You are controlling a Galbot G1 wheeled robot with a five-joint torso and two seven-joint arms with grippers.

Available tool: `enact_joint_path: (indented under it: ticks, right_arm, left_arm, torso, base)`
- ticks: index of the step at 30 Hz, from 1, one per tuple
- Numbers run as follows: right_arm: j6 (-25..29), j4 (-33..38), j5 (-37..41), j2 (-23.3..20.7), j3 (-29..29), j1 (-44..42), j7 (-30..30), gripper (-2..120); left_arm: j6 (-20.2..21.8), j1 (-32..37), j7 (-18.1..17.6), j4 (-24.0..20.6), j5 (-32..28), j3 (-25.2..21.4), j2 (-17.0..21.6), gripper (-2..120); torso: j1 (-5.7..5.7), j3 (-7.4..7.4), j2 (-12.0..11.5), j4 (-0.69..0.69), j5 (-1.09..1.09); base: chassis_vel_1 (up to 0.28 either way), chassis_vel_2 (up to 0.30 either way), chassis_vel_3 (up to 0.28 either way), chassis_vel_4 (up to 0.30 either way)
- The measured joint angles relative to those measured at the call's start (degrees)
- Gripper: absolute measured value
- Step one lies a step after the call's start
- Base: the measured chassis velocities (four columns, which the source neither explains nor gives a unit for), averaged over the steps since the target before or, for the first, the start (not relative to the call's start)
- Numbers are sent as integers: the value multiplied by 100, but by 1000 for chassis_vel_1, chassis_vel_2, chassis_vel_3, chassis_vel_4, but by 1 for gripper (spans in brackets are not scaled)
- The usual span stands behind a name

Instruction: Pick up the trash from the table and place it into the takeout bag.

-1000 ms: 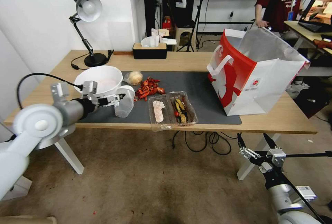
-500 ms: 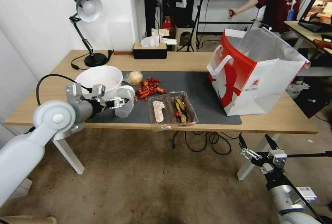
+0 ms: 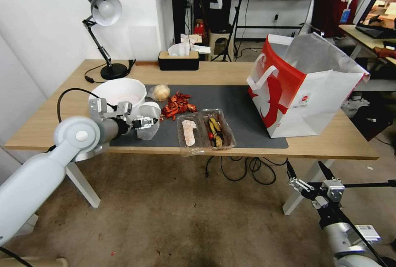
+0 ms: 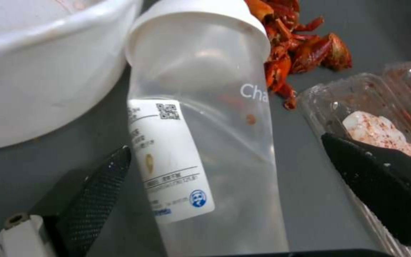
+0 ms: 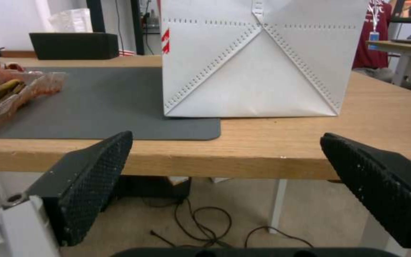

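The left tool (image 3: 145, 123) is straddling the clear plastic cup (image 4: 201, 142), fingers spread wide and not touching it. The cup is standing upright on the counter's (image 3: 231, 71) grey mat (image 3: 231, 102), just right of the white bowl (image 3: 117, 91), straight ahead between the fingers. Since the earlier frame the arm has been advancing rightward around it. The right tool (image 3: 310, 186), open wide, is idling below the near edge
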Motion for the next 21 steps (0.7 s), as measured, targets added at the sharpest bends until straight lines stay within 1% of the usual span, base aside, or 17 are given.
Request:
enact_joint_path:
  ticks: [5, 6, 7, 8, 9, 10, 13, 14, 15, 16, 18, 20, 21]
  right_arm:
    - [0, -19, -2, 13, 10, 0, 11, 100]
    - [0, -29, -3, 15, 23, 0, 16, 100]
    - [0, -29, -3, 15, 23, 0, 16, 100]
    - [-1, -37, -4, 16, 30, 2, 18, 100]
    - [-2, -47, -4, 21, 37, 4, 21, 100]
    - [-2, -47, -4, 21, 37, 4, 21, 100]
    - [-3, -55, -8, 36, 42, 8, 26, 100]
    - [-3, -56, -12, 44, 43, 7, 27, 100]
    - [-3, -56, -12, 44, 43, 7, 27, 100]
    - [-3, -56, -15, 48, 43, 6, 27, 100]
    - [-3, -59, -23, 54, 43, 2, 29, 100]
    - [-3, -60, -25, 54, 43, 2, 31, 100]
    - [-3, -64, -34, 54, 45, 3, 53, 99]
  left_arm:
    - [2, -127, -72, 81, -118, 126, -71, 100]
    - [2, -174, -79, 101, -133, 172, -103, 97]
    - [2, -174, -79, 101, -133, 172, -103, 97]
    - [2, -201, -98, 111, -140, 199, -130, 94]
    - [-2, -227, -124, 127, -145, 224, -154, 88]
    - [-2, -227, -124, 127, -145, 224, -154, 88]
    - [-18, -254, -145, 158, -147, 258, -171, 78]
    - [-22, -257, -145, 163, -147, 261, -171, 72]
    - [-22, -257, -145, 163, -147, 261, -171, 72]
    - [-26, -257, -145, 164, -147, 263, -171, 69]
    - [-80, -258, -145, 165, -147, 278, -171, 56]
    - [-98, -258, -145, 165, -147, 282, -171, 55]
    - [-151, -241, -134, 164, -147, 286, -173, 47]
  torso:
    - [0, 0, 0, 0, 0]
    - [0, 0, 0, 0, 0]
    - [0, 0, 0, 0, 0]
    - [0, 0, 0, 0, 0]
    - [0, 0, 0, 0, 0]
    - [0, 0, 0, 0, 0]
    - [0, 0, 0, 0, 0]
    - [0, 0, 0, 0, 0]
    - [0, 0, 0, 0, 0]
    - [0, 0, 0, 0, 0]
    - [0, 0, 0, 0, 0]
    - [0, 0, 0, 0, 0]
    - [0, 0, 0, 0, 1]
  base:
    - [0, 0, 0, 0]
    - [0, 0, 0, 0]
    - [0, 0, 0, 0]
    - [0, 0, 0, 0]
    - [0, 0, 0, 0]
    - [0, 0, 0, 0]
    - [0, 0, 0, 0]
    - [0, 0, 0, 0]
    - [0, 0, 0, 0]
    - [0, 0, 0, 0]
    - [0, 0, 0, 0]
    - [0, 0, 0, 0]
    - [0, 0, 0, 0]
